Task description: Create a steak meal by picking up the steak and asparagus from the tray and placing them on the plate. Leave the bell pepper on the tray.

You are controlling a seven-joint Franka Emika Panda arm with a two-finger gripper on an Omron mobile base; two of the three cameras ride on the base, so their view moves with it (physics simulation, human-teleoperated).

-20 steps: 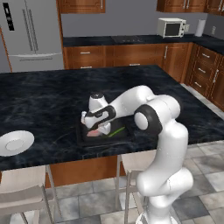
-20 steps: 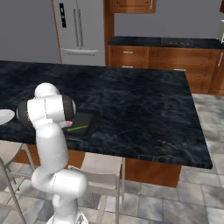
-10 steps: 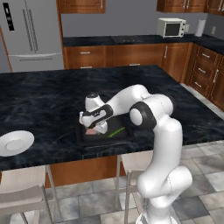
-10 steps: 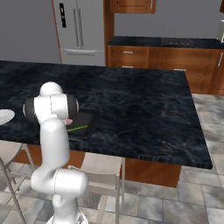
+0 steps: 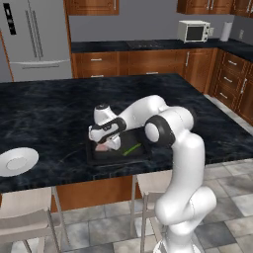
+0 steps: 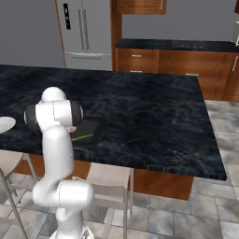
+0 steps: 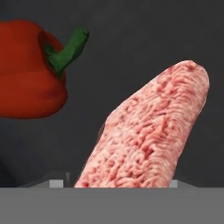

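Gripper low over the tray — steak right at the fingers

Hand view: the steak point(image 7: 148, 135) lies close, slanting up from the bottom edge; whether the fingers pinch it, I cannot tell. Beyond it — bell pepper point(image 7: 30, 72). From the left base, the gripper point(image 5: 105, 142) sits over the black tray point(image 5: 141, 153) beside the asparagus point(image 5: 131, 148); the plate point(image 5: 17, 161) lies well apart.

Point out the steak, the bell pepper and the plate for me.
steak point(image 7: 148, 135), hand view, middle of the pink slab.
bell pepper point(image 7: 26, 83), hand view, red body.
plate point(image 5: 17, 161), left base view, centre well.
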